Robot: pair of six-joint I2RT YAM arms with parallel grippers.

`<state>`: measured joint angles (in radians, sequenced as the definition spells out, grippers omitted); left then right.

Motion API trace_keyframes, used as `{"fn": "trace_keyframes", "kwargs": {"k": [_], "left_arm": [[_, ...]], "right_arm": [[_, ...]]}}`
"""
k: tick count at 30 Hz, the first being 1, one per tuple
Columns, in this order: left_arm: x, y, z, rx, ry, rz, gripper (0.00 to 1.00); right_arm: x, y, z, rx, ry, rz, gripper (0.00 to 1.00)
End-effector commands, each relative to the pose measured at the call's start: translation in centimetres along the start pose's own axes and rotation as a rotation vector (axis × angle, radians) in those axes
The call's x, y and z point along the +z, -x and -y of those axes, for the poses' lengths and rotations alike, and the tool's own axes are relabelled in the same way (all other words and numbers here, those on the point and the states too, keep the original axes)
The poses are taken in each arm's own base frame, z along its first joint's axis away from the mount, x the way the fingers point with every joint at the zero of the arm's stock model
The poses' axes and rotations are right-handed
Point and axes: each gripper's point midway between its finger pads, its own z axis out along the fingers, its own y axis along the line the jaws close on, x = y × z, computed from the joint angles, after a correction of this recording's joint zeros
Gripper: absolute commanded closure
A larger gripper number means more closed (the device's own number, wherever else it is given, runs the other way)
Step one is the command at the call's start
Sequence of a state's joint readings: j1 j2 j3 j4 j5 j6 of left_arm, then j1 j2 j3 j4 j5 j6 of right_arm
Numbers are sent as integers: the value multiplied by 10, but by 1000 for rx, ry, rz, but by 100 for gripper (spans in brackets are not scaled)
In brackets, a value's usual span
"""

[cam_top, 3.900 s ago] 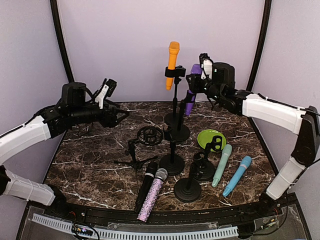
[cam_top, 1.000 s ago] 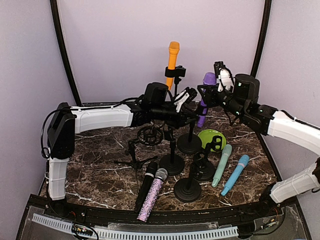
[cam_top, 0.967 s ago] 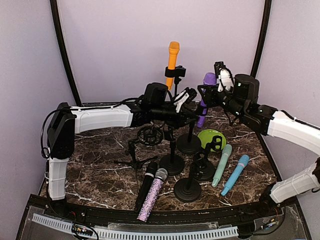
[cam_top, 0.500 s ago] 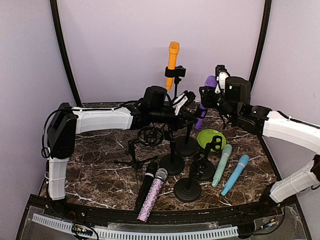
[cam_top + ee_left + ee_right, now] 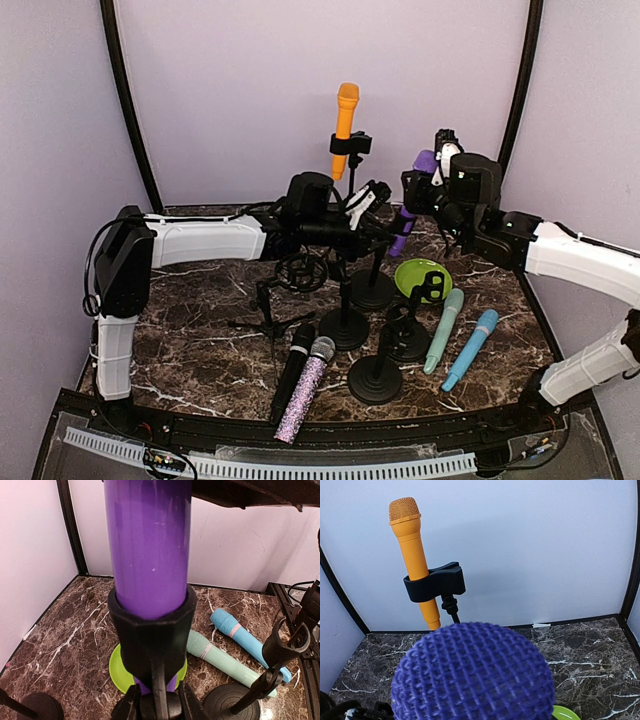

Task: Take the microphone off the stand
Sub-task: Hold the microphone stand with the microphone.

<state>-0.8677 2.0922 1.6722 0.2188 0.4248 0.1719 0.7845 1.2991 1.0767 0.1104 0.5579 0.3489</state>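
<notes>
A purple microphone (image 5: 405, 222) (image 5: 147, 545) sits tilted in the black clip (image 5: 152, 630) of a round-based stand (image 5: 372, 291). My left gripper (image 5: 378, 228) (image 5: 159, 707) is shut on the stand's neck just under the clip, one finger on each side of the post. My right gripper (image 5: 418, 190) is shut on the microphone's upper body, below its mesh head (image 5: 472, 675). That head fills the lower part of the right wrist view and hides my right fingers there.
An orange microphone (image 5: 345, 125) (image 5: 415, 560) is clipped on a tall stand behind. A green disc (image 5: 420, 275), a teal microphone (image 5: 443, 330) and a blue one (image 5: 473, 350) lie at the right. Empty stands (image 5: 345, 325) and two microphones (image 5: 300, 380) lie in front.
The right wrist has shifted a little right and the purple microphone leans more to the right at its top. The left gripper and stand have dropped slightly and moved right. The left gripper has closed; the right grip is unchanged.
</notes>
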Motion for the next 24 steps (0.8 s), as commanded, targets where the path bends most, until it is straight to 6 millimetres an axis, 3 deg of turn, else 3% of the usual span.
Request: {"fn": "trace_keyframes", "kwargs": {"k": [1,9,15,24], "left_arm": [[-15,19,-1,23,23,26,100],[-17,17,-2,28,32,22,100],[-18,16,-3,43,41,12,100],[-19,14,-6,49,56,-1,100]], "right_arm": [[-25,77,-25,161,139,224,89],[-35,74,-38,65,236,214,89],[-41,70,-59,-85,345,174,85],[-52,75,-62,-176,380,196,87]]}}
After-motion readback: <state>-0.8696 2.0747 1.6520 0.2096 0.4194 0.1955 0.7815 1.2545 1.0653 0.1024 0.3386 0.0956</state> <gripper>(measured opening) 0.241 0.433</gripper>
